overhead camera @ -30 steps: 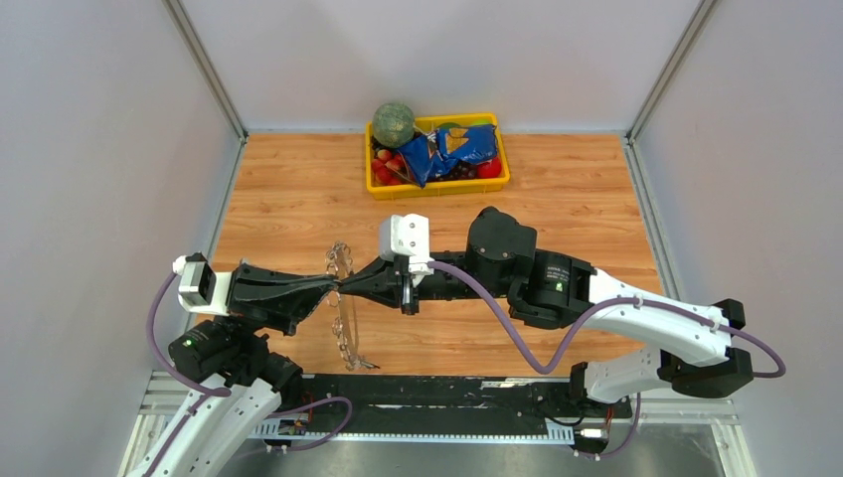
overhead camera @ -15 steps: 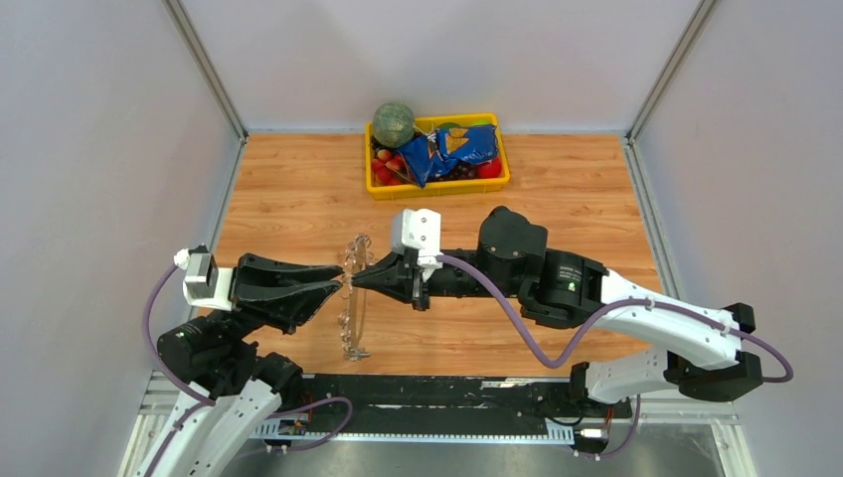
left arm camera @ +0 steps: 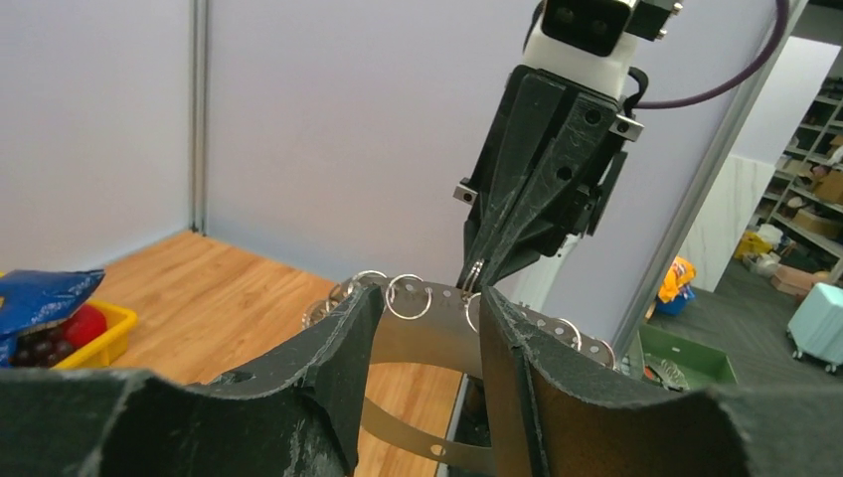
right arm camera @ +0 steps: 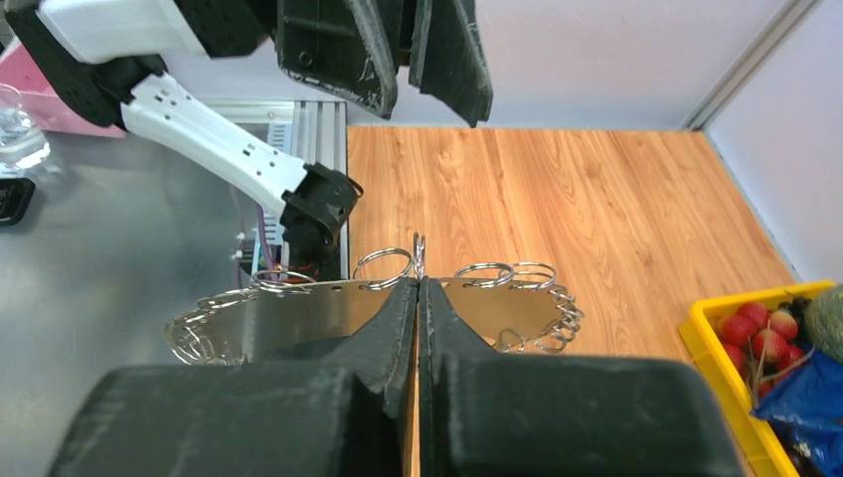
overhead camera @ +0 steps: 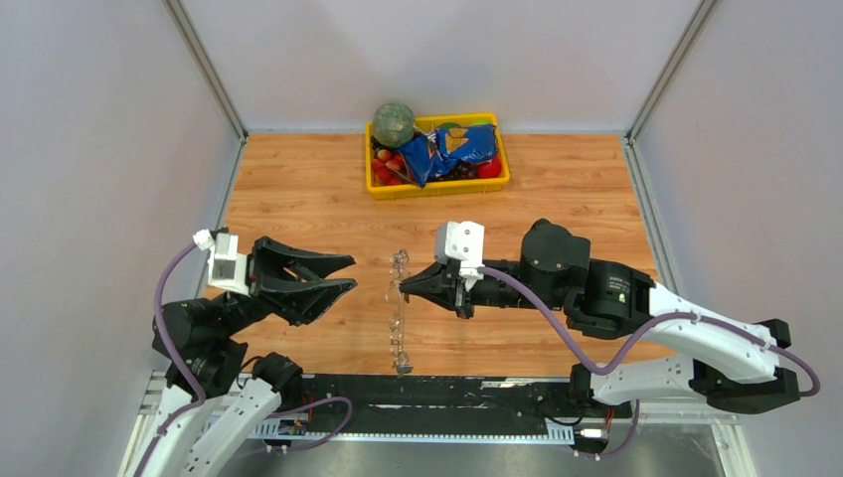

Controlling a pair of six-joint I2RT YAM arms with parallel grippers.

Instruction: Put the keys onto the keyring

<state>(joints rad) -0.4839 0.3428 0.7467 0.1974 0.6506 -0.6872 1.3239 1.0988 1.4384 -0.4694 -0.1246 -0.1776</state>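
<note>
Top view: keyring (overhead camera: 398, 316) too thin, links unreadable. Right wrist: fingers of right gripper (right arm camera: 418, 286) cover the band's middle; yellow tray (right arm camera: 699, 333) cut off at frame corner.

The keyring (overhead camera: 398, 328) is held over the bench (overhead camera: 298, 189), near its front edge, pinched at the tip of the right claw (overhead camera: 408, 286). The left claw (overhead camera: 350, 274) is placed to its left, apart from it. A tray (overhead camera: 437, 187) is set at the far edge, behind both.
</note>
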